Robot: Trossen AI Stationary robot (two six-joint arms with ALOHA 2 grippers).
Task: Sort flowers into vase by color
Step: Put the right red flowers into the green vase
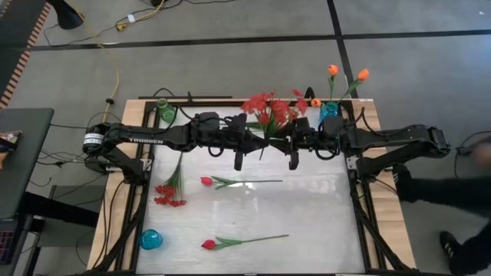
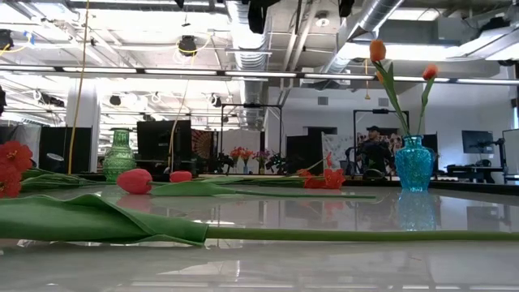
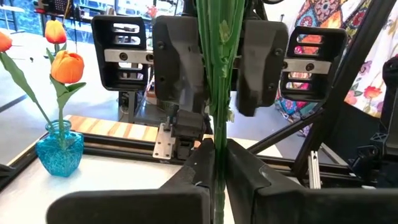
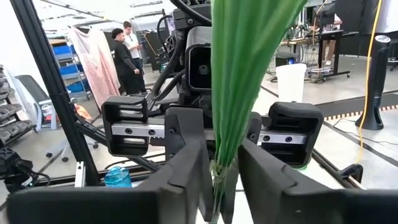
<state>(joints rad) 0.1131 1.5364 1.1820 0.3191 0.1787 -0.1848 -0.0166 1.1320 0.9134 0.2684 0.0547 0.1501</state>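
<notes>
Left gripper [image 3: 214, 171]: up above the back middle of the table, face to face with the other arm. Its 2 fingers are squeezed tight on the green stems of the red spray [image 1: 268, 111].
Right gripper [image 4: 217, 171]: just beside the left one, at the same stems. Its fingers are a little apart with the stems between them; I cannot tell if they are pressing.
Red spray: held up in the air between both arms, red blooms toward the back edge.
Blue vase [image 1: 330, 110]: back right corner of the table, with 3 orange tulips [image 1: 347, 73] standing in it.
Green vase [image 1: 165, 111]: back left corner.
Second red spray [image 1: 170, 192]: lying flat on the left side of the table.
Pinkish-red tulips: 3 lying flat, 1 in the middle [image 1: 230, 182], 1 nearer the front [image 1: 234, 242] and 1 toward the back.
Small blue vase [image 1: 150, 240]: front left corner.
Table [image 1: 307, 222]: white and shiny, with a wood rim.
</notes>
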